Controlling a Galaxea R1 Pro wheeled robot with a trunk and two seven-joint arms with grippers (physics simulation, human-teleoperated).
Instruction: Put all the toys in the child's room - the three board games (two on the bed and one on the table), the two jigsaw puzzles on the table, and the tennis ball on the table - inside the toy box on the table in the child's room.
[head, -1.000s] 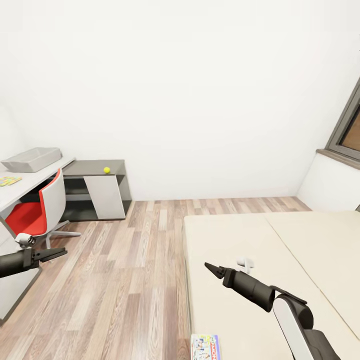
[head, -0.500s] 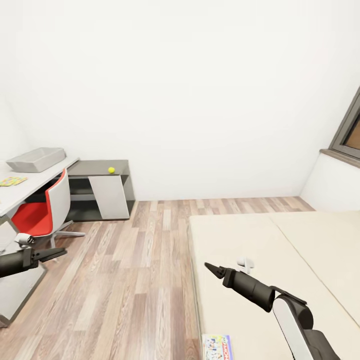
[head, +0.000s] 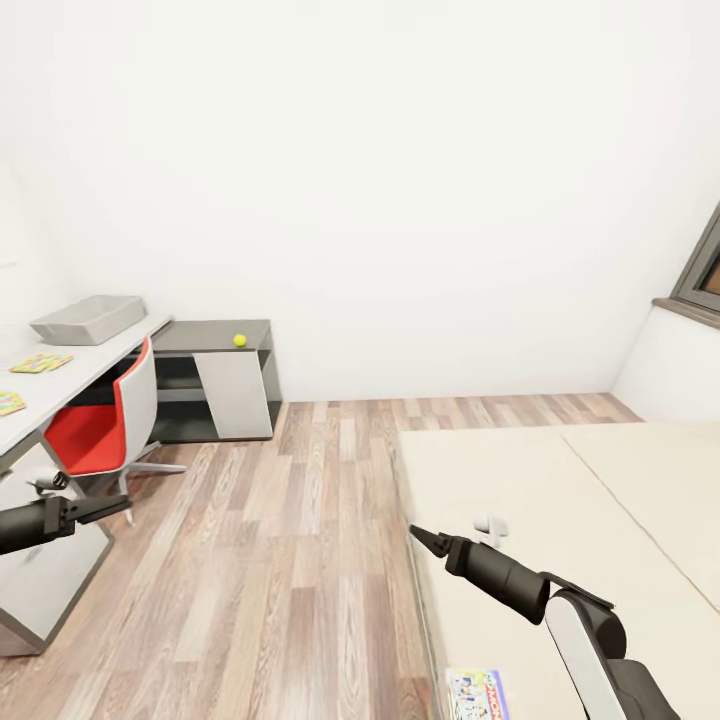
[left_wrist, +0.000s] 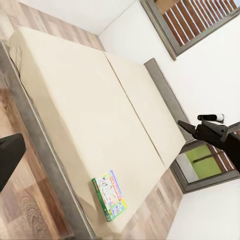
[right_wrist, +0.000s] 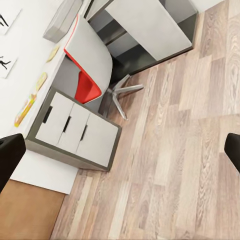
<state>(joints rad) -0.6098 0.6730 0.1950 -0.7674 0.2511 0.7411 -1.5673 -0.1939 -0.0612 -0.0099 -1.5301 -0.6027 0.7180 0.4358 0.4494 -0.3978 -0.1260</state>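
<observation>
board game (head: 475, 694): lying flat at the bed's near corner by the edge, well apart from the desk; also showing in the left wrist view (left_wrist: 110, 194), green-edged box on the cream mattress.
handling, board game: judging it as light, stiff cardboard with a slick printed cover; too wide to pinch across the face, so I'd be taking it by a thin edge, ideally the side overhanging toward the bed's rim.
tennis ball (head: 240, 340): sitting on the dark corner section of the desk (head: 120, 355); light, round, likely rolling if nudged, so closing across its middle.
jigsaw puzzles: one thin board (head: 41, 362) near the toy box, another (head: 8, 403) nearer the camera; flat on the desk, hard to get under, probably needing a slide to the edge.
toy box (head: 88, 319): resting at the far end of the desk, open top.
left gripper (head: 112, 507): hanging beside the red chair (head: 100, 425), fingers spread wide apart, holding nothing.
right gripper (head: 420, 536): hanging over the bed (head: 600, 500), fingers spread wide apart, empty.
</observation>
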